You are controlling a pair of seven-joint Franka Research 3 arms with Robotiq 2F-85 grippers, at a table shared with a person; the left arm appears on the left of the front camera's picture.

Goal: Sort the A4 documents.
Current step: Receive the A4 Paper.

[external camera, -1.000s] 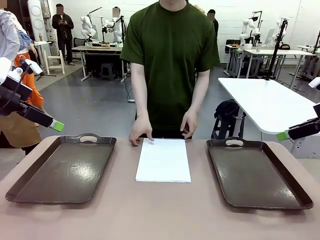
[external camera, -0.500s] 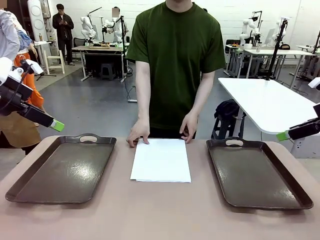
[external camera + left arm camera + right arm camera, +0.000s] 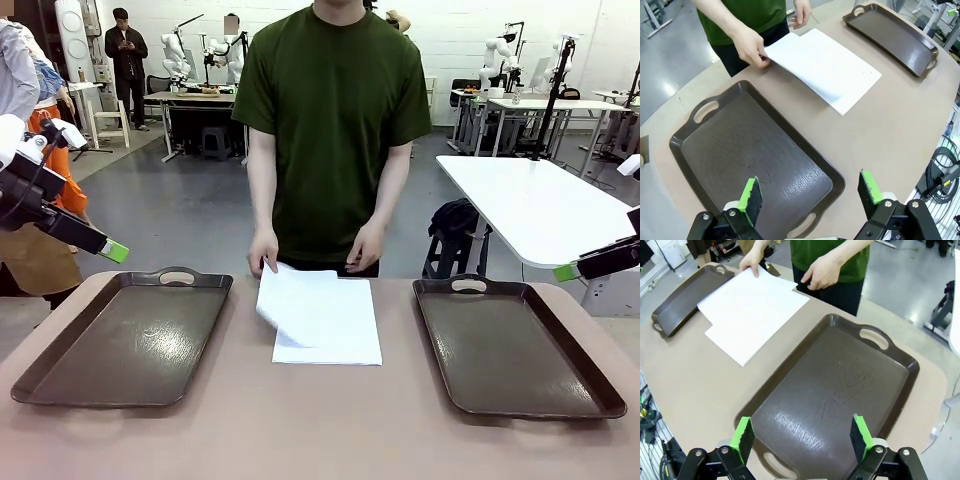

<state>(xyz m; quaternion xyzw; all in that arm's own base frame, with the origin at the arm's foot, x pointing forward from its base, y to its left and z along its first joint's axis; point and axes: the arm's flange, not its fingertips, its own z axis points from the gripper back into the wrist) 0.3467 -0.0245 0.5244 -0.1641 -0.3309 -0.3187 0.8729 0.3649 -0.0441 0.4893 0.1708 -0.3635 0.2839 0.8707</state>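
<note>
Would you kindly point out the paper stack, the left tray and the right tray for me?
paper stack (image 3: 330,325), front view, middle of its white face.
left tray (image 3: 130,340), front view, bare floor.
right tray (image 3: 515,350), front view, bare floor.

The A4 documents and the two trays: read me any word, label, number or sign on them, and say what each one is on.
No text can be read on any of them.
A4 documents: the sheet faces that show look blank white.
left tray: plain dark surface, no label or print shows.
right tray: plain dark surface, no label or print shows.
</note>
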